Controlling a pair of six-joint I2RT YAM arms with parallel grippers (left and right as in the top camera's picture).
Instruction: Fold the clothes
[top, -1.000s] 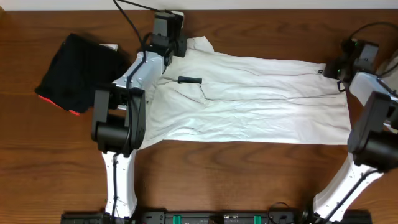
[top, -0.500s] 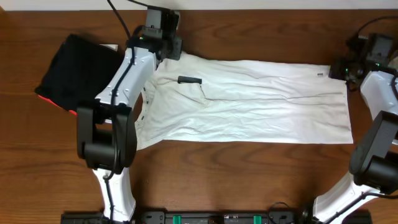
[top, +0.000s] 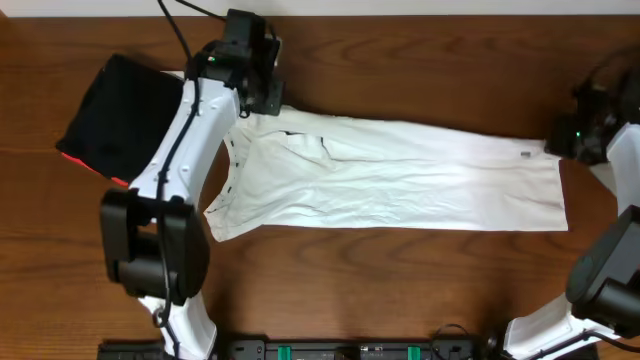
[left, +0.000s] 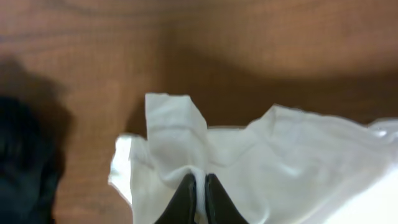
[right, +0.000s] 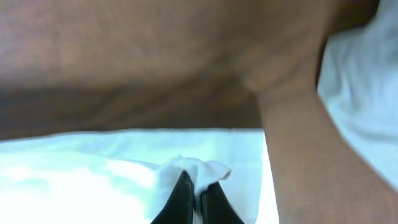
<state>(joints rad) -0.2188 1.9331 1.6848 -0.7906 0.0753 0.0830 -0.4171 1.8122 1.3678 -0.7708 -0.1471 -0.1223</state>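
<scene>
A black cloth (top: 125, 105) sits far left on the brown wood worktop (top: 400, 290). It is folded in a lump and has a red-orange edge at its near corner. In the left wrist view only a dark blurry bit of it (left: 22, 165) shows at the left side.

Just beside it the left arm (top: 185, 130) reaches up and away to the far side of the worktop. The left jaws are closed tight on a small pinch of white cloth. That is the far left corner of the T-shirt (top: 400, 185). In the left wrist view the T-shirt (left: 280, 162) bunches up around the two dark tips, and one flap of it sticks up above them.

The T-shirt lies in the middle of the worktop. It is spread out in one long white band that goes from the left arm almost to the right edge. It has soft wrinkles. Its left end looks crumpled and comes to a point near the front. Its right end is straight and square. A tiny dark tag (top: 526, 154) shows near the far right corner.

At the far right is the right arm (top: 625, 165). The right jaws are closed tight too, on a small fold at the far right corner of the T-shirt (right: 93, 162), seen in the right wrist view.
</scene>
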